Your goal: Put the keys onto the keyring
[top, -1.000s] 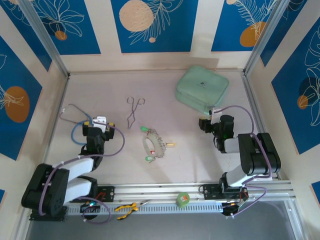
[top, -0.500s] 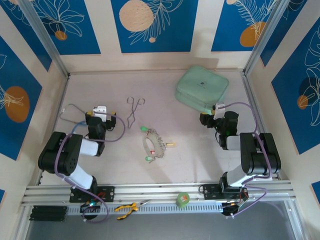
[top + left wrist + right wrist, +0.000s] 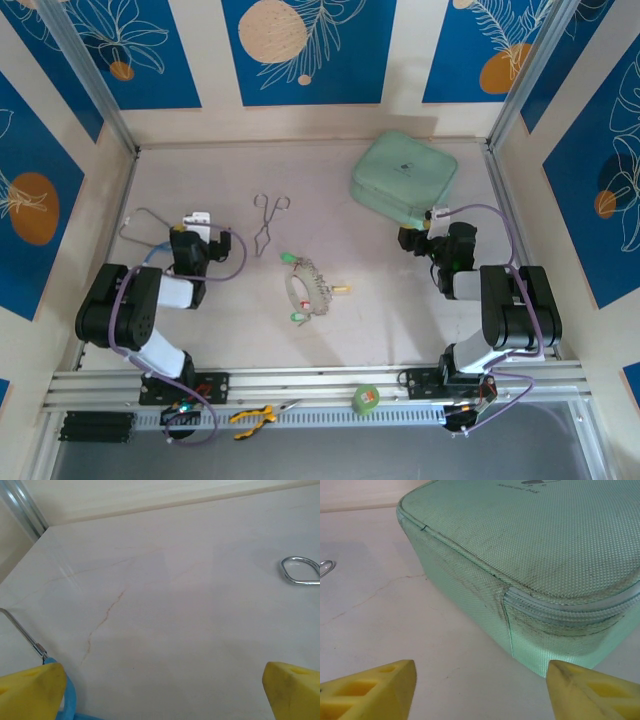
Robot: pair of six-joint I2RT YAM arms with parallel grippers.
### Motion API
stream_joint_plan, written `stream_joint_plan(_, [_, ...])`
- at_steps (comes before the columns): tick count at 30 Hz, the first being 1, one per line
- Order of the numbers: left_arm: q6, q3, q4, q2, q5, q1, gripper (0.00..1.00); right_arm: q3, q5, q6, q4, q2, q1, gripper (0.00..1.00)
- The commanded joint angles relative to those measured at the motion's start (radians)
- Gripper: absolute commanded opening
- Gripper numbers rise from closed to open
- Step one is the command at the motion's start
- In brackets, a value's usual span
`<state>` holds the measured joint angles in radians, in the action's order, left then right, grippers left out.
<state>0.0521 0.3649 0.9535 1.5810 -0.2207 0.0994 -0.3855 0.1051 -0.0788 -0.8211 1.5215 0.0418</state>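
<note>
Left gripper [image 3: 160, 695] sits spread and empty by the stethoscope [image 3: 69, 705]; my right gripper [image 3: 480, 692], also spread, faces the green pouch [image 3: 545, 545]; keys [image 3: 297, 319] and keyring [image 3: 300, 290] lie between.

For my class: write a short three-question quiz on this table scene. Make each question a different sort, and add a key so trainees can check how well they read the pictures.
1. Multiple choice: what lies directly ahead of the right tool? A. forceps B. green pouch C. stethoscope
2. Fill in: the key lying just right of the keyring has a ___ head.
3. True or false: the left tool is shut on that key.
Key: 1 B; 2 yellow; 3 false.
</note>
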Motion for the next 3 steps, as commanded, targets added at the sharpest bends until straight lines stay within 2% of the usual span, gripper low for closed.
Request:
stream_joint_plan(1, [-0.021,0.005,-0.003,-0.013,0.05,-0.009,1.0,-0.021,-0.003,-0.004,-0.003,0.002,0.002,0.99])
stream_joint_plan(3, [-0.017,0.002,0.004,-0.016,0.056,-0.009,1.0,-0.027,-0.081,-0.015,0.01,0.0,-0.011,0.99])
